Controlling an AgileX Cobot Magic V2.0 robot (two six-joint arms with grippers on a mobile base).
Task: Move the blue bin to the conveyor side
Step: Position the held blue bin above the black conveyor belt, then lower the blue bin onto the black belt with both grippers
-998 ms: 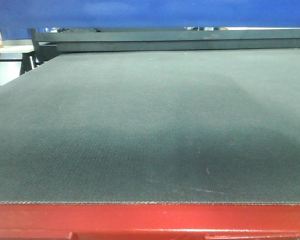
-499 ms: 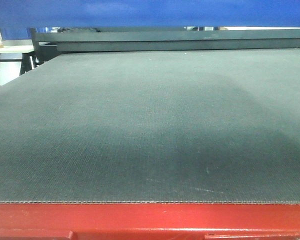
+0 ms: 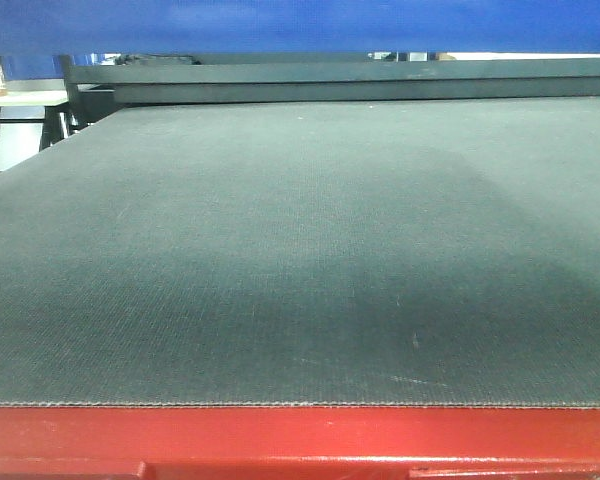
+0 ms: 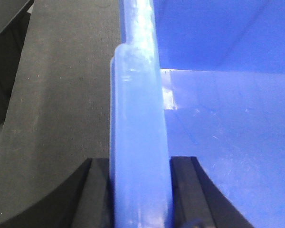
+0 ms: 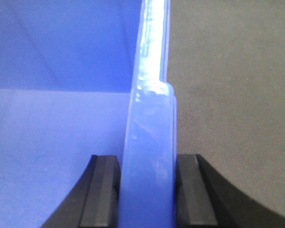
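We had the left claw [image 4: 140, 187] and right claw [image 5: 148, 190] each clenched on the blue bin [image 4: 135, 109], gripping its rim on opposite walls. The bin was over the conveyor belt [image 3: 300, 250], beyond its red frame [image 3: 300, 440].

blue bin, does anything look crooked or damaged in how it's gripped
Nothing stands out. The left claw and right claw each pinch a rim of the blue bin squarely, the rim looks intact, with no spill on the conveyor belt.
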